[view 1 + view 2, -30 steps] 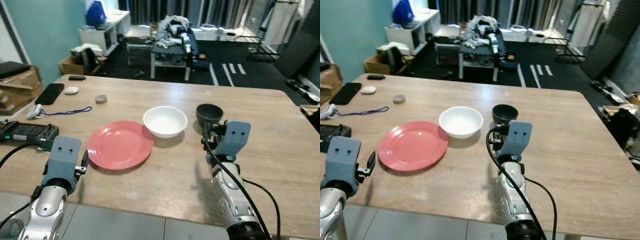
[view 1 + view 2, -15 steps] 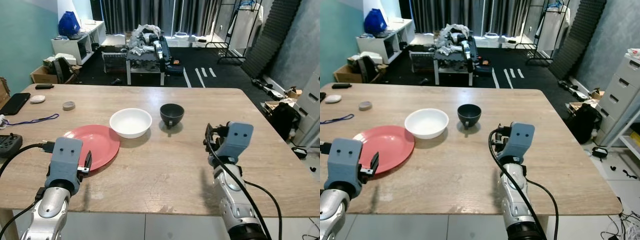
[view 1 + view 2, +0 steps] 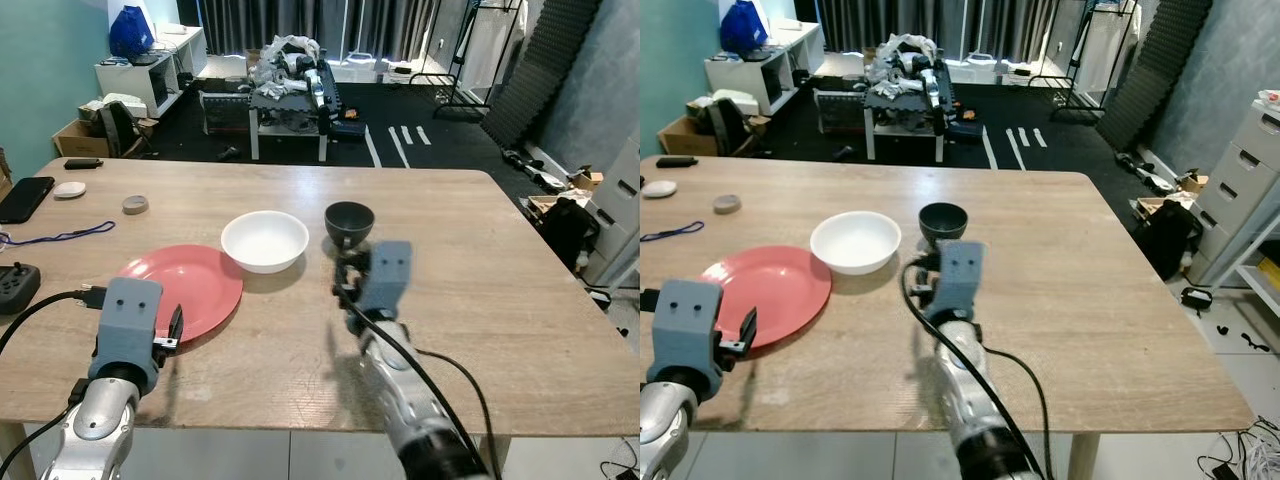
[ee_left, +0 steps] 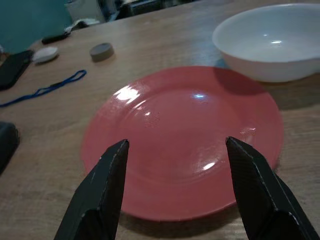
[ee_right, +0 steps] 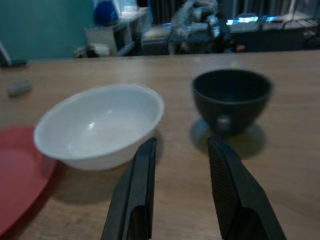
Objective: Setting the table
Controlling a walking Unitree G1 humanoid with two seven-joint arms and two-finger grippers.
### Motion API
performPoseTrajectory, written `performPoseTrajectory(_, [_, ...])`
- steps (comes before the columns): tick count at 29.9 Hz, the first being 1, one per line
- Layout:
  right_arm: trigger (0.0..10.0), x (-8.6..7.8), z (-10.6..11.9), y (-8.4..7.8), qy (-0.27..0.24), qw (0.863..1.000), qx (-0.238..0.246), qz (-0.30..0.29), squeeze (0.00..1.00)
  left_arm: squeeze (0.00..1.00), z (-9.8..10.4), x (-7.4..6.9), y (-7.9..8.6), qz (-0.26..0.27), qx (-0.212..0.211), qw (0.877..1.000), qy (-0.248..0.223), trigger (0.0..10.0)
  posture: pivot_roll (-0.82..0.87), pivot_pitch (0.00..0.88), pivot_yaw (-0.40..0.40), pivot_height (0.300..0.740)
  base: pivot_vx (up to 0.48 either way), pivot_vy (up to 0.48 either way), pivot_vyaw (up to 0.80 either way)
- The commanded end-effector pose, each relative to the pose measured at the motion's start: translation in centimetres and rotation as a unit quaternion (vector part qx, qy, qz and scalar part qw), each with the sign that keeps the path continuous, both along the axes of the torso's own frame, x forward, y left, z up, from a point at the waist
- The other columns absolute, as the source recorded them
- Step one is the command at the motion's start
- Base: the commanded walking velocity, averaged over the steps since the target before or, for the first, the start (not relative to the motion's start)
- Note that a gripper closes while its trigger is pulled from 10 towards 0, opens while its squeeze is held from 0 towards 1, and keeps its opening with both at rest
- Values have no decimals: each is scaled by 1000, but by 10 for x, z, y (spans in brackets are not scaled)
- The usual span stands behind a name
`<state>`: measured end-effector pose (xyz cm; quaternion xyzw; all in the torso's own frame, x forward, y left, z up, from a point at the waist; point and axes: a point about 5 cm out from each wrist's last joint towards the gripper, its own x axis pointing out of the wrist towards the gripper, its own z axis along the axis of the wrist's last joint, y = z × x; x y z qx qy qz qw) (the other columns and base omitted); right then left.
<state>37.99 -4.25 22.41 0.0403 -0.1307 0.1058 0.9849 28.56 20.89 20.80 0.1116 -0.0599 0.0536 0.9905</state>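
**Asker:** Wooden table (image 3: 520, 300) in a cluttered room — what is laid out on it?

**Watcher:** Near the robot's left lies a red plate (image 3: 186, 290). Just beside it, touching or nearly so, sits a white bowl (image 3: 265, 240), and a dark cup (image 3: 349, 221) stands near the bowl's far side.

**Asker:** Where are the grippers?

**Watcher:** The left gripper (image 4: 172, 192) hovers at the plate's near edge, fingers spread wide with nothing between them. The right gripper (image 5: 180, 195) points between bowl and cup, fingers apart and empty.

**Asker:** Which step is this?

**Watcher:** Probably the approach, with nothing grasped yet. The next move likely calls for the right gripper to choose bowl or cup, straddle its rim and close.
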Motion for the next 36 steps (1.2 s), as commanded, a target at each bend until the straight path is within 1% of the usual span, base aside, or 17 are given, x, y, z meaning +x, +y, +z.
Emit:
performPoseTrajectory(1, [10000,2,-6,5,14,1000,-10,1,0,0,0,-4,-5,-27,2,1000,5,10000,277,208,46,740,0,0,0])
performPoseTrajectory(2, [10000,6,-2,7,15,1000,-20,2,0,0,4,-5,-6,-48,-3,999,2,10000,289,219,39,740,0,0,0])
performPoseTrajectory(3, [10000,6,-2,7,15,1000,-20,2,0,0,4,-5,-6,-48,-3,999,2,10000,289,219,39,740,0,0,0])
performPoseTrajectory(5, [10000,11,3,8,12,999,-41,-5,0,0,9,-7,-7,-75,-29,997,4,10000,308,235,28,740,0,0,0])
performPoseTrajectory(8, [10000,18,7,3,17,998,-55,-25,0,0,14,-5,-9,-89,-54,995,4,10000,325,248,22,740,0,0,0])
performPoseTrajectory(9, [10000,21,9,-1,22,997,-57,-38,0,0,17,-3,-15,-98,-49,994,1,10000,330,256,20,740,0,0,0])
performPoseTrajectory(15, [10000,24,12,-12,17,998,-40,-54,0,0,19,-4,-24,-108,-39,993,-2,10000,314,264,23,740,0,0,0])
performPoseTrajectory(17, [10000,25,15,-18,6,998,-27,-52,0,0,18,-5,-21,-102,-36,994,2,10000,307,265,24,740,0,0,0])
performPoseTrajectory(19, [10000,23,15,-29,-8,998,-23,-51,0,0,11,-5,-6,-64,-23,997,21,10000,294,263,26,740,0,0,0])
performPoseTrajectory(20, [10000,21,15,-33,-21,999,-23,-38,0,0,9,-6,2,-44,-21,998,27,10000,286,260,25,740,0,0,0])
performPoseTrajectory(22, [10000,16,16,-38,-43,998,-31,-16,0,0,8,-6,14,-22,-15,999,31,10000,274,256,25,740,0,0,0])
performPoseTrajectory(25, [10000,8,17,-41,-65,997,-45,23,0,0,8,-7,24,-3,-5,999,36,10000,262,249,24,740,0,0,0])
performPoseTrajectory(28, [10000,1,15,-41,-71,992,-72,73,0,0,5,-6,30,5,-8,999,43,10000,240,234,27,740,0,0,0])
performPoseTrajectory(30, [10000,-8,6,-43,-51,988,-89,115,0,0,-2,-7,28,11,-11,998,53,10000,233,227,27,740,0,0,0])
performPoseTrajectory(32, [10000,-12,-3,-46,-22,987,-77,137,0,0,-7,-7,25,19,-3,998,54,10000,228,222,28,740,0,0,0])
performPoseTrajectory(35, [10000,-15,-10,-49,-12,987,-72,141,0,0,-10,-9,25,29,19,998,52,10000,223,217,27,740,0,0,0])
performPoseTrajectory(36, [10000,-17,-13,-51,-9,987,-73,141,0,0,-12,-10,28,37,29,998,52,10000,224,216,26,740,0,0,0])
